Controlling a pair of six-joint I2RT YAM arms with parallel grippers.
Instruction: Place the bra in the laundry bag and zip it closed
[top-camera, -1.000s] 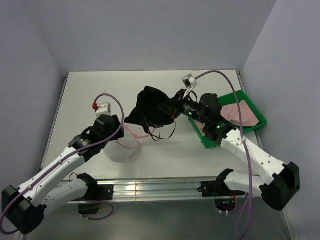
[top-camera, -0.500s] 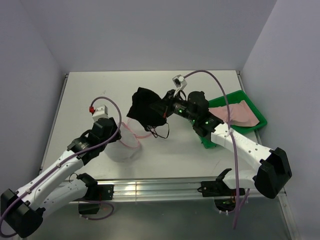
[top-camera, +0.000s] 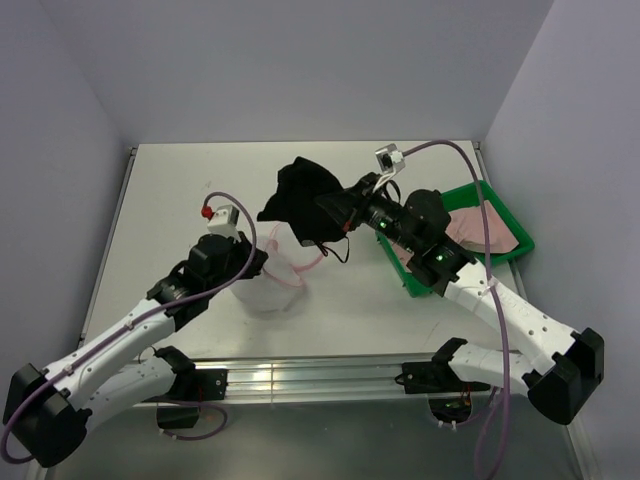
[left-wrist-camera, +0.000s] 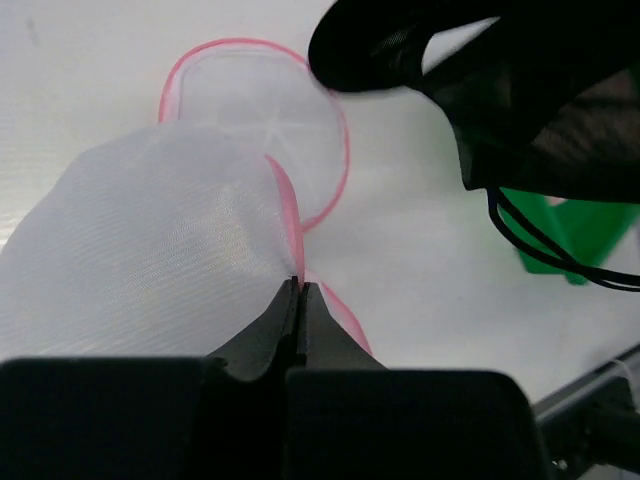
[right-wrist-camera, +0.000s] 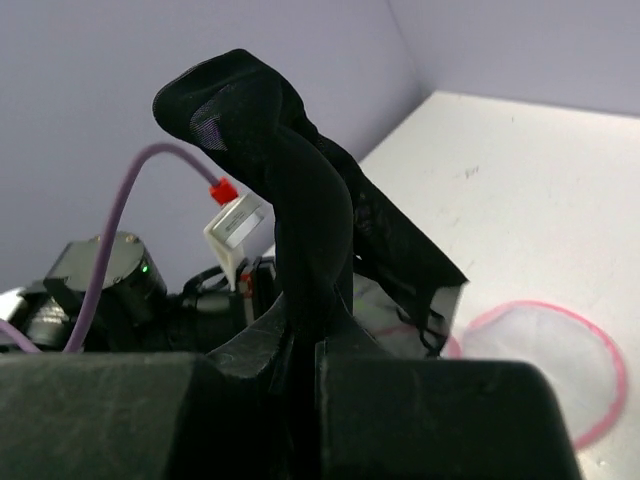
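Note:
The laundry bag (top-camera: 265, 292) is a white mesh pouch with a pink zipper rim, sitting left of the table's centre, and its round lid (left-wrist-camera: 265, 120) lies flopped open on the far side. My left gripper (left-wrist-camera: 298, 287) is shut on the pink rim at the pouch's near edge (top-camera: 258, 268). A black bra (top-camera: 300, 195) with thin dangling straps hangs in the air just beyond and right of the pouch. My right gripper (right-wrist-camera: 305, 320) is shut on the black bra (right-wrist-camera: 290, 180), reaching in from the right (top-camera: 335, 215).
At the right edge of the table sits a green tray (top-camera: 515, 235), with a pale pink garment (top-camera: 480, 225) lying in it. Grey walls close in the back and both sides. The left arm's wrist and purple cable (right-wrist-camera: 100, 290) sit to the left of the hanging bra.
My left gripper has gone from open to shut on the bag's pink rim, and the bag has shifted right. The right arm swung the bra left, then back right.

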